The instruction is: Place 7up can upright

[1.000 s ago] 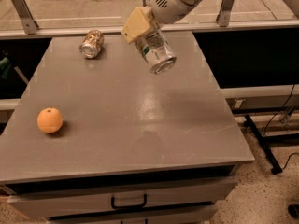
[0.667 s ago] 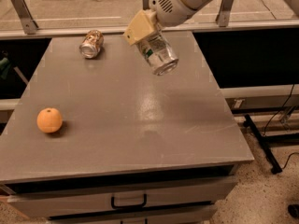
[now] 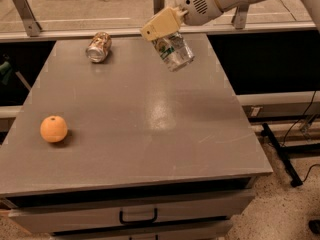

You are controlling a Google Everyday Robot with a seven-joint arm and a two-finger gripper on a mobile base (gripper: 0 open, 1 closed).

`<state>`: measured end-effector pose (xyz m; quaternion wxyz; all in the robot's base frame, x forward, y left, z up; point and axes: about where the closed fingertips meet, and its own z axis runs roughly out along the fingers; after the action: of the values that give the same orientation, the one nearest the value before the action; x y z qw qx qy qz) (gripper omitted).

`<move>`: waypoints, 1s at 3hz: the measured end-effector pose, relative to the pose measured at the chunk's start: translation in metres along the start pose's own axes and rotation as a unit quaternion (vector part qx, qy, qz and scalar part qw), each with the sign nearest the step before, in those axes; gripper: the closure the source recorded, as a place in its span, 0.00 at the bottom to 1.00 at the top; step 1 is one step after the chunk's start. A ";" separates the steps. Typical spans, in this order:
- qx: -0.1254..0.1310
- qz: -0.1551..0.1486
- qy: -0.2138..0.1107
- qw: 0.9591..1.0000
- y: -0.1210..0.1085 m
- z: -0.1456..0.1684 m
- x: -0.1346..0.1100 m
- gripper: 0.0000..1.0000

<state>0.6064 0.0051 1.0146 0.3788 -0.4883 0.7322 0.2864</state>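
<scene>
The gripper (image 3: 159, 33) is holding the 7up can (image 3: 176, 53) in the air over the far right part of the table (image 3: 150, 149).

In the camera view, its tan fingers (image 3: 162, 24) are clamping onto the can's upper part, and the can is hanging tilted, its silver end pointing down and to the right, clear of the grey tabletop. A gold-tan can (image 3: 98, 46) is lying on its side near the far left corner, well apart from the gripper. An orange (image 3: 53, 129) is sitting near the left edge.
</scene>
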 end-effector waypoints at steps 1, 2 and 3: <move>-0.054 -0.051 -0.047 0.996 -0.019 0.013 0.013 1.00; -0.075 -0.088 -0.094 0.989 -0.029 0.016 0.030 1.00; -0.082 -0.104 -0.147 0.980 -0.036 0.013 0.045 1.00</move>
<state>0.6333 -0.0200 0.9683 0.4683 -0.5441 0.5876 0.3732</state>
